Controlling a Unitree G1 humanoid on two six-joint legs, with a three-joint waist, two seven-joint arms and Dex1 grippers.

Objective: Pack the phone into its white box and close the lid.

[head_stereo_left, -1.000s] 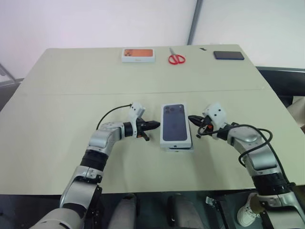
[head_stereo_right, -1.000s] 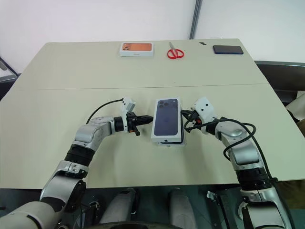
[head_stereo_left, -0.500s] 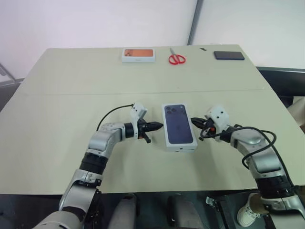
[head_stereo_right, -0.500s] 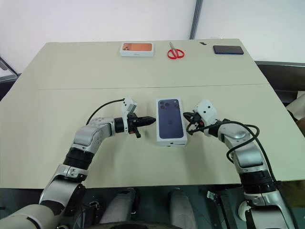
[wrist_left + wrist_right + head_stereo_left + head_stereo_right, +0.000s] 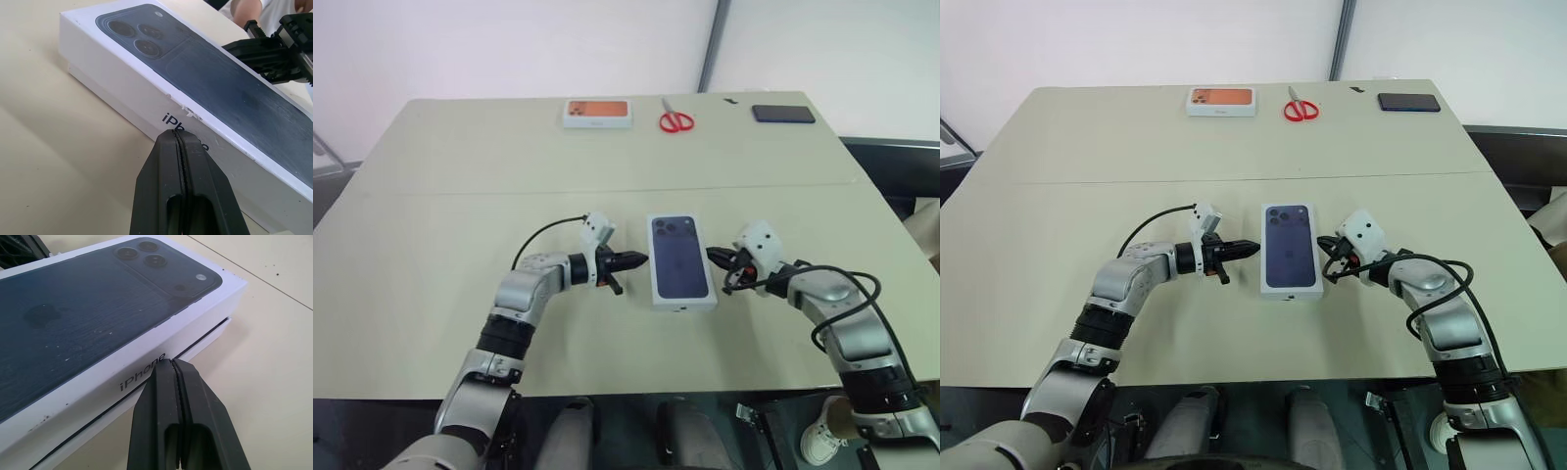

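Observation:
The lid [image 5: 680, 257], white-sided with a dark blue phone printed on top, sits squarely on the white box at the table's middle. A thin strip of the box's base [image 5: 93, 431] shows under the lid. The phone is hidden. My left gripper [image 5: 642, 259] is shut, and its tip is at the lid's left long side [image 5: 146, 105]. My right gripper [image 5: 711, 255] is also shut, with its tip against the opposite long side [image 5: 146, 369]. Neither gripper holds anything.
Along the table's far edge lie a white box with an orange picture [image 5: 598, 113], red scissors [image 5: 675, 120] and a small black phone [image 5: 783, 114]. A seam crosses the table [image 5: 431, 225] behind the box. Bare tabletop surrounds the box.
The lid was skewed over the base a second ago; it now lies straight and lined up on it. Both grippers stay shut at its sides, barely shifted.

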